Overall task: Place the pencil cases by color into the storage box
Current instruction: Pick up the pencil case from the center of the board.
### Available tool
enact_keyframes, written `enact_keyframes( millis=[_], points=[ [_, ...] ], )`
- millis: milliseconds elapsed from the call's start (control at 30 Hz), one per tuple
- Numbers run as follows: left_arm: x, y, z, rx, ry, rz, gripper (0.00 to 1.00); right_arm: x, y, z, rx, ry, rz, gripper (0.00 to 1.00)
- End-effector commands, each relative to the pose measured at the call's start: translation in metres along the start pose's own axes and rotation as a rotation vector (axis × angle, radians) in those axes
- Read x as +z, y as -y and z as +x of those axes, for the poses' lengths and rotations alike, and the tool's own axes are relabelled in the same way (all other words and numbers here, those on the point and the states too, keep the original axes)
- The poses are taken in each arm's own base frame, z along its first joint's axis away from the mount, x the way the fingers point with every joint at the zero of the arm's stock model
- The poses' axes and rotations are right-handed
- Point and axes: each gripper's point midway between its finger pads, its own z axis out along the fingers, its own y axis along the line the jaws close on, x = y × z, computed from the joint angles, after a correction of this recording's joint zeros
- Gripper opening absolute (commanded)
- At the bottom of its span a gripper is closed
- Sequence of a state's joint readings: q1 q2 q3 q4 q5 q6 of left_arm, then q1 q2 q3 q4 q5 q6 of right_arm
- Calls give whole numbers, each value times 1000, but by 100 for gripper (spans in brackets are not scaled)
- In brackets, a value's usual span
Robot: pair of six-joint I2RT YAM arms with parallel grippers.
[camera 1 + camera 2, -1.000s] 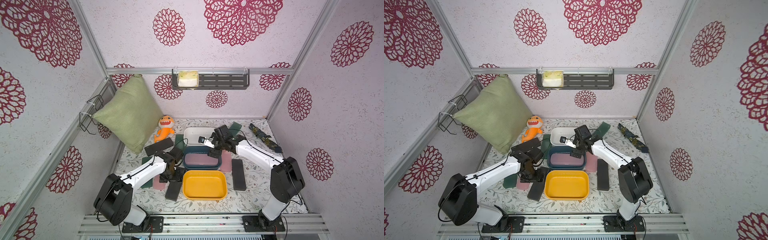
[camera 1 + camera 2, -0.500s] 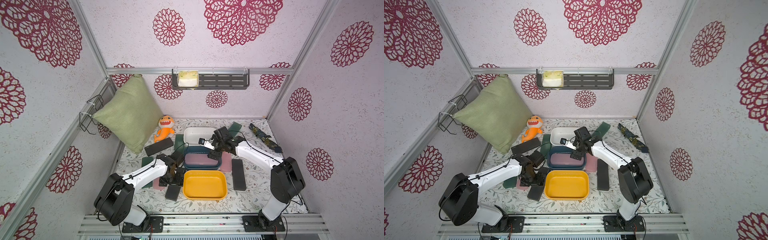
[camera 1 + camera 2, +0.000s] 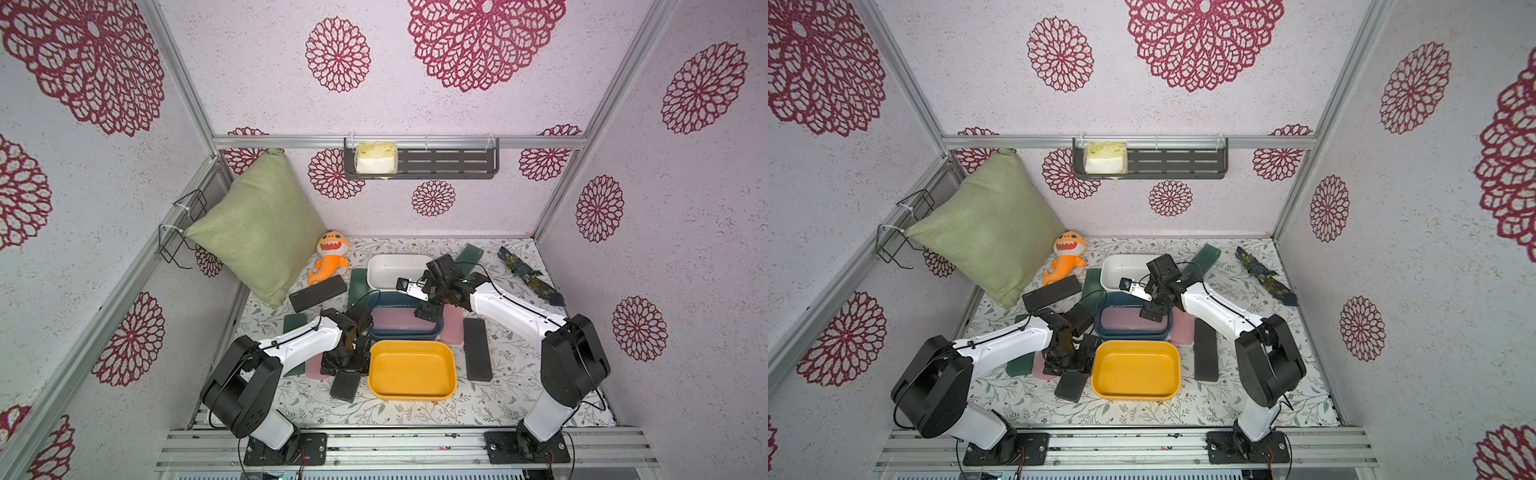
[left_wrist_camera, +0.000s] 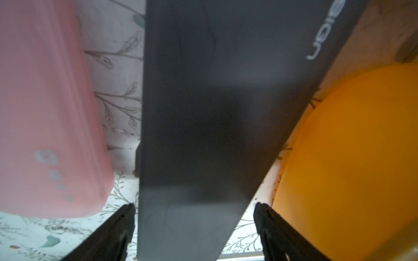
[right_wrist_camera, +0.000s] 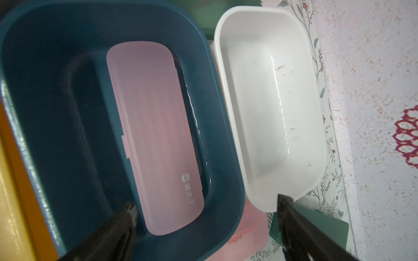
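Changed just now: your left gripper has come down and nearer than a second ago, over the black pencil case just left of the yellow bin.
Left jaws: apart, one finger at each long side of this case, not yet pressing it.
The case itself: flat on the table, in the same place as before.
Meaning for the task: I judge that the grasp of a black case is about to begin.
Right gripper: jaws wide apart and empty. It hovers over the right end of the blue bin, almost where it was earlier.
Sorted so far: one pink case lies flat in the blue bin. The white bin and the yellow bin hold nothing.
Beside the target: a second pink case lies just left of the black one, so you have little room there.
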State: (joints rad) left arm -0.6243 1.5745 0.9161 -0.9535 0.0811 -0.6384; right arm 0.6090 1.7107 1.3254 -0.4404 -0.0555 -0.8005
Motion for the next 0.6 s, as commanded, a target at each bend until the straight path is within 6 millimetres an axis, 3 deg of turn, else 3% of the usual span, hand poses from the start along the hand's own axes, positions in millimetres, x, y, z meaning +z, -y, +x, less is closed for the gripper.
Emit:
enact_keyframes(
  millis=[0,367,567],
  points=[
    [6,3,-1,25,-2,-8,90,-8,3,-8,9,15,4,99],
    [20,-10,-5,19,-13,-97,84,-1,1,-9,7,5,-10,99],
    [22,-12,-5,18,-17,-111,58,2,1,-8,9,-4,-12,99]
  ],
)
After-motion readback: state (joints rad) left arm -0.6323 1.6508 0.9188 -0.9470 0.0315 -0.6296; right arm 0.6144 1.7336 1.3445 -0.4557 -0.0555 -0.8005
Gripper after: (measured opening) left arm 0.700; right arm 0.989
